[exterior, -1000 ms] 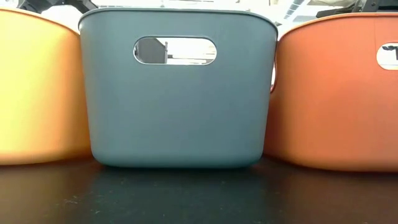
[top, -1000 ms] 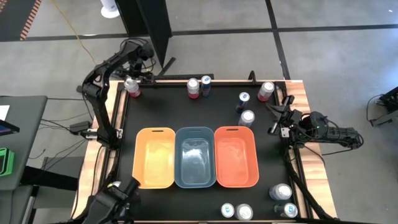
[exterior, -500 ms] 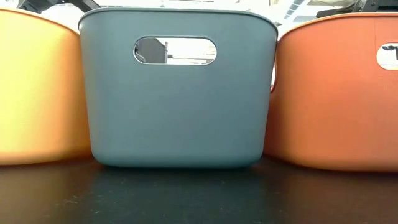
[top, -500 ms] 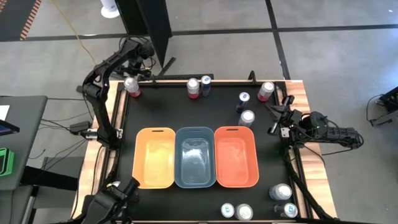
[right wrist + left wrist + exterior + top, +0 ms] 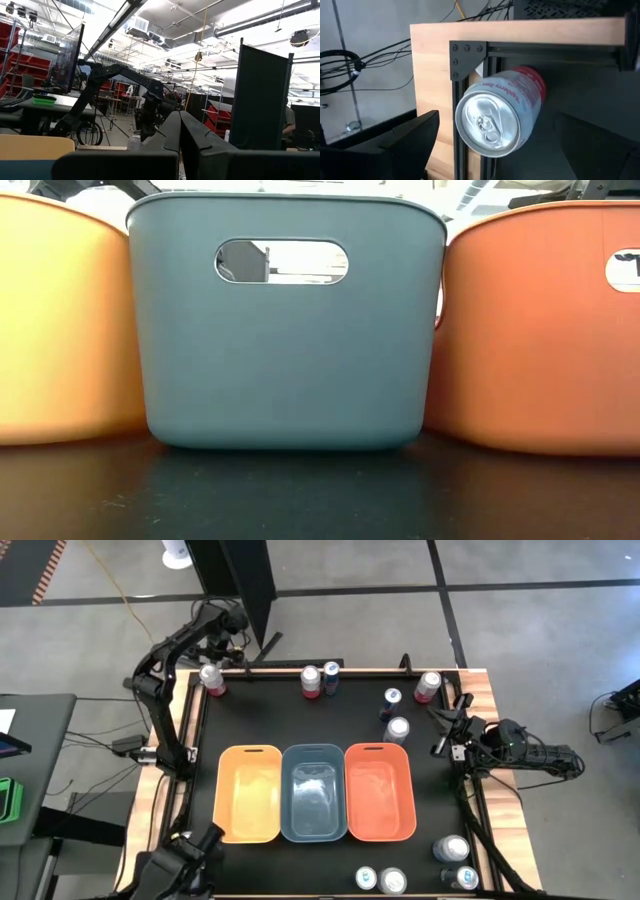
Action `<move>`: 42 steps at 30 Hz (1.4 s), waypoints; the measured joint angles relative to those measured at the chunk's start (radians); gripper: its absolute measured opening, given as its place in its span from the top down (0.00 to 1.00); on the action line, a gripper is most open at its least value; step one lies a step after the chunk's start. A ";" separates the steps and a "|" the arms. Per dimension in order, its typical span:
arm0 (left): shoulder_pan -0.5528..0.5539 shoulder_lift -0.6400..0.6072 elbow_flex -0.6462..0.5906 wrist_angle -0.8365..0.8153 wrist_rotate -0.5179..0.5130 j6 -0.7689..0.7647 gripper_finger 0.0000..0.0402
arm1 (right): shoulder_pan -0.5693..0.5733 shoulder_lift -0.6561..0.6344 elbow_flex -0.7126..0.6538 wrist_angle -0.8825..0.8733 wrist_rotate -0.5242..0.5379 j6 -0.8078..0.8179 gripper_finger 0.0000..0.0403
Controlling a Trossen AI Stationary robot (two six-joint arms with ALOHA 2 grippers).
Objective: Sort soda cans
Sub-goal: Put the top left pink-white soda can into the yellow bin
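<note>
A red and silver-white can stands upright in the table's far-left corner. My left gripper hangs above it, open, with one finger on either side of the can and a gap to each. More cans stand along the far edge: a red one, a blue one and another red one. A blue can and a silver can stand near the right. Several others are grouped at the near right. My right gripper waits shut at the table's right edge.
Three bins sit side by side mid-table: yellow-orange, blue-grey and red-orange. In the low view they fill the picture, the blue-grey one in the middle. A wooden rim and a black frame corner run right beside the corner can.
</note>
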 joint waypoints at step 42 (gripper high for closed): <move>0.033 0.001 -0.076 0.087 0.059 -0.025 0.04 | 0.000 0.000 0.000 -0.009 0.000 -0.026 0.95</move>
